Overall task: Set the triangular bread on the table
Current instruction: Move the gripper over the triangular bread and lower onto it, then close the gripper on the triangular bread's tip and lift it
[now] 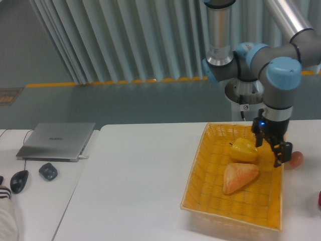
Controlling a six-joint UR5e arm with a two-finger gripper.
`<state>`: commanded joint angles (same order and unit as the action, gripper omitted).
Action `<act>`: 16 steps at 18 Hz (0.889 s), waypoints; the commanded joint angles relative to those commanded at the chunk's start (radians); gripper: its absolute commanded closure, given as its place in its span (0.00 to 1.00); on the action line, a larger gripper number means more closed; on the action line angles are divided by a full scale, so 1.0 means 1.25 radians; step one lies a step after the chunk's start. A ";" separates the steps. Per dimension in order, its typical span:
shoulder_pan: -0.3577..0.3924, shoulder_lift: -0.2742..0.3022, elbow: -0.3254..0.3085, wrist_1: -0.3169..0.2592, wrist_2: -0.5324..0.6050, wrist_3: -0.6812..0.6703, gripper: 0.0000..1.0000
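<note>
The tool (273, 145) hangs spread and empty above the basket's (200, 170) right side; best drop leftward, straddling the triangular bread (239, 177), clear of the yellow pepper (244, 149).

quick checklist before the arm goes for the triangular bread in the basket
1. Triangular bread visible and uncovered in the basket: ok.
2. Hand empty: ok, nothing shows between its fingers.
3. Hand lined up over the bread: not ok; it hangs by the basket's right rim, above and right of the bread.
4. Yellow pepper apart from the bread: cannot tell; it sits just behind and may touch.
5. Bare table to set the bread on: ok, left of the basket.
6. Orange ball off the hand's path: ok, right of the hand, away from the bread.
</note>
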<state>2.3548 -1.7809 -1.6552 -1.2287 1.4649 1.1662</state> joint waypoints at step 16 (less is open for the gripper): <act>-0.138 -0.115 0.000 0.081 0.182 -0.037 0.00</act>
<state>2.1829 -1.9250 -1.6552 -1.1276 1.6920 1.1198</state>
